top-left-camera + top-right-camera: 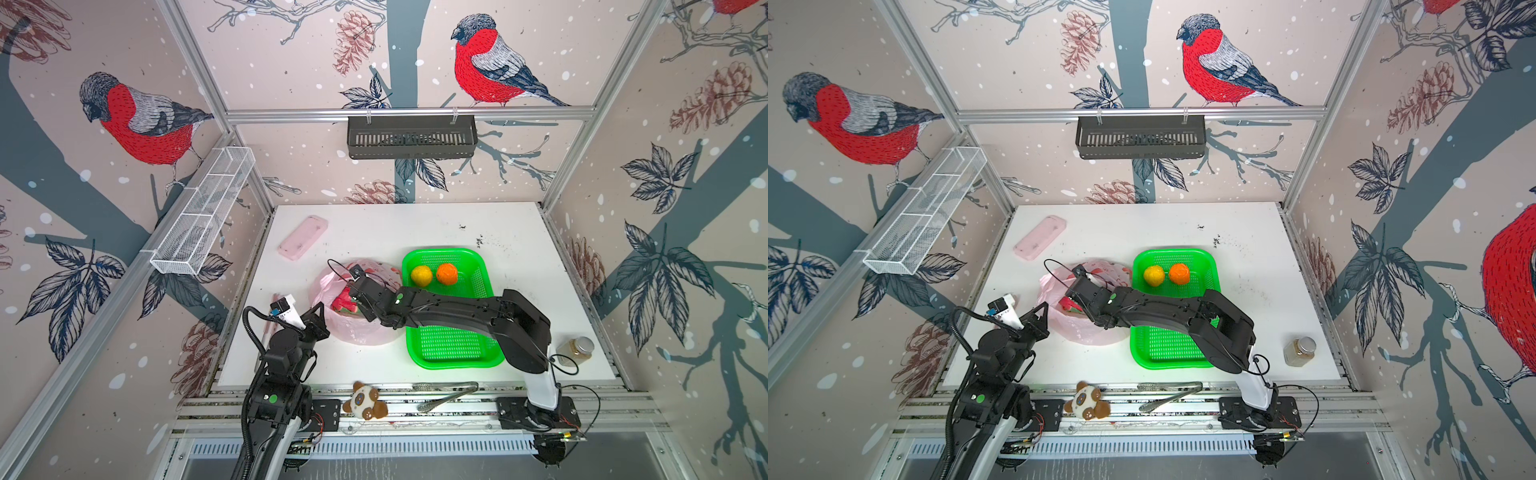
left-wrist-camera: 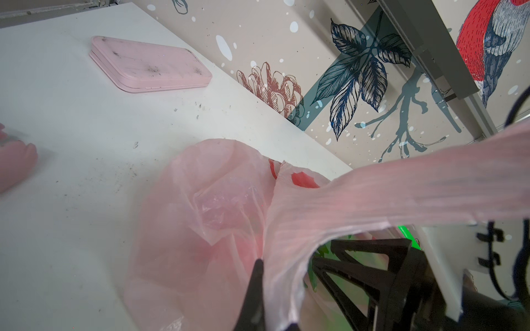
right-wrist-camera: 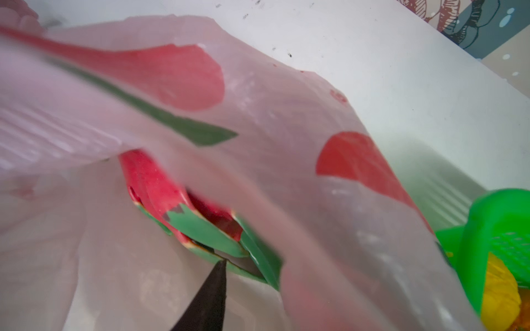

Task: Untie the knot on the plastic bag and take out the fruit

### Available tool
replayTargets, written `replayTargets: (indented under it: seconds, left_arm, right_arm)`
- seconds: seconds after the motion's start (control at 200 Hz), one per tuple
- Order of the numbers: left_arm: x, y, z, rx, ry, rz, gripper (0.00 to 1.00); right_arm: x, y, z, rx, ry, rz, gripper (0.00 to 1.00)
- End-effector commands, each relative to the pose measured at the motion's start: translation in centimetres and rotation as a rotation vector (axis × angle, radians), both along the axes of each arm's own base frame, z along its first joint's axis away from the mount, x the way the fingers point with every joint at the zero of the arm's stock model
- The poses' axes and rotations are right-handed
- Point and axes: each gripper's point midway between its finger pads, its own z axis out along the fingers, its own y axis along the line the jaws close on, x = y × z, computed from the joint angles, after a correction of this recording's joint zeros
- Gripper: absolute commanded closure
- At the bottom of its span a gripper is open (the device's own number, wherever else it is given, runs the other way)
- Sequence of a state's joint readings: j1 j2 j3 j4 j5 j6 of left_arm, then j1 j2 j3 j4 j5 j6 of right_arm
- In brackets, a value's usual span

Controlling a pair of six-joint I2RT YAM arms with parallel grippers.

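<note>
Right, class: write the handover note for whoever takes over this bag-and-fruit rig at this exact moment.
Left gripper: shut on the plastic bag's rim, holding it open.
Right gripper: inside the bag at a dragon fruit; jaws unclear.
Done: knot untied; yellow ball and orange ball lie in the green basket.
To do: lift out the dragon fruit; check the bag for more.

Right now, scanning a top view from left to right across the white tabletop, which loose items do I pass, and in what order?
pink case → plastic bag → yellow ball → orange ball → jar
</note>
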State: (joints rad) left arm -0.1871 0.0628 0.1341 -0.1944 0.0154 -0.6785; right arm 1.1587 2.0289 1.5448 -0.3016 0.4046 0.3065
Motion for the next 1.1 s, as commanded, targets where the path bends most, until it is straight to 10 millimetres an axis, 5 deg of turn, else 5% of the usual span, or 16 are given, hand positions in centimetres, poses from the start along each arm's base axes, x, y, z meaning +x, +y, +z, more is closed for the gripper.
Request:
replayTargets:
  seconds: [0.0,0.415,1.091]
  left_arm:
    - [-0.1,0.3,-0.1,-0.013,-0.007,0.021,1.0]
    - [-0.1,0.4,0.1,-0.026,-0.031,0.023,1.0]
    - [-0.1,0.8,1.8,0.004,-0.071,0.041,1.0]
  right_arm:
    - [-0.1,1.5,0.6,0.049,0.027,0.054,0.55]
    - [0.7,5.3,0.3,0.149,0.144,0.131,0.45]
    - [1.3,5.4,-0.2,0.119,0.183,0.217,0.24]
